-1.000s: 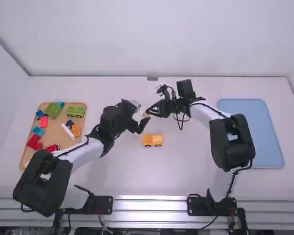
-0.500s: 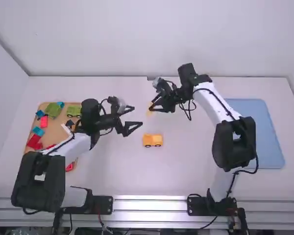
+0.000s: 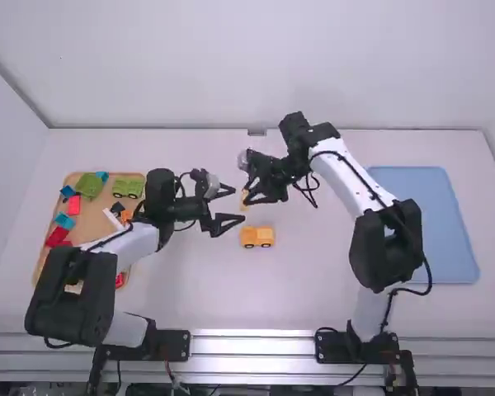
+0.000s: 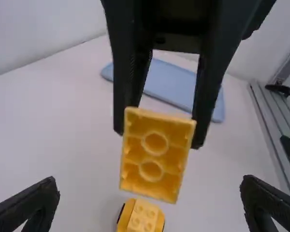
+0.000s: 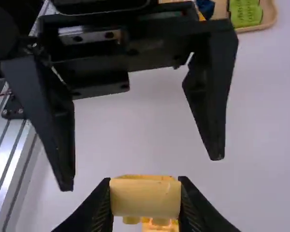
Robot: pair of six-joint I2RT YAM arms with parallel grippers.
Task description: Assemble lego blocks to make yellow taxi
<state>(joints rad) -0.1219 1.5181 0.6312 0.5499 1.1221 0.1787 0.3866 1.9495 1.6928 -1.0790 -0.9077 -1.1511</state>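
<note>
- One yellow lego block point(image 4: 154, 157) is clasped between the fingertips of the right gripper point(image 3: 247, 196), held up above the white table point(image 3: 206, 289).
- The left gripper point(image 3: 238, 205) has its jaws spread wide with nothing between them; its fingertips point towards the held block, near it.
- In the left wrist view, the block's hollow underside faces the camera, showing two round tubes.
- The yellow toy car point(image 3: 257, 237) stands on its dark wheels in the middle of the table, below the grippers in the high view, with studs on its top.
- The tan tray point(image 3: 93, 221) lies on the table's left side, partly behind the left arm. It holds red, teal, blue and orange blocks, a white piece point(image 3: 112, 219), a green block point(image 3: 89, 185) and a green toy vehicle point(image 3: 129, 186).
- The light blue tray point(image 3: 421, 214) lies flat on the right side of the table, beyond the right arm's base.
</note>
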